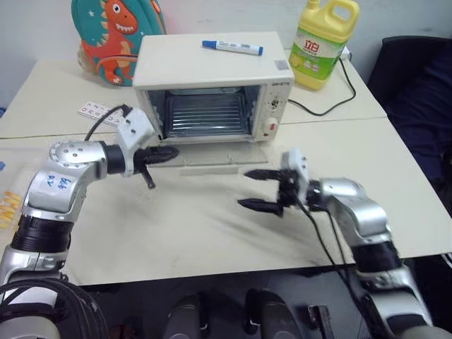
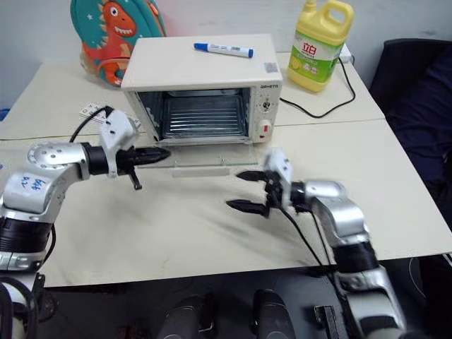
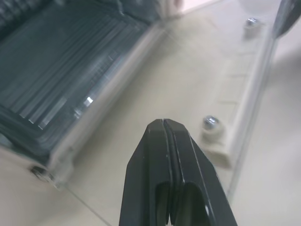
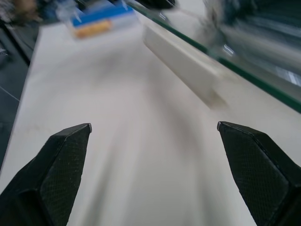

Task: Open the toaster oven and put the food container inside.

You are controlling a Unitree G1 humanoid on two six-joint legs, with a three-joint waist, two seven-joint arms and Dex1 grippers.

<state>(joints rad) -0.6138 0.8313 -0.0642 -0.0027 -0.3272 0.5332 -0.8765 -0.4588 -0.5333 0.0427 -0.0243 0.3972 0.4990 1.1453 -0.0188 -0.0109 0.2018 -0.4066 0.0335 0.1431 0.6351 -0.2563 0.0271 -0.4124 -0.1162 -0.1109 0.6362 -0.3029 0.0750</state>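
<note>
At the desk's [image 1: 212, 233] left edge the food container [image 1: 7, 206] (light, slippery plastic) wants gripping across its sides; left claw [image 1: 164, 153] shut empty, right claw [image 1: 260, 189] wide open.

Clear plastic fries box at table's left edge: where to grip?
Likely its long walls under the lid, level from the left, left gripper opened: the clear plastic food container lies flat, and a level hold suits the cream-white toaster oven's low opening.
</note>
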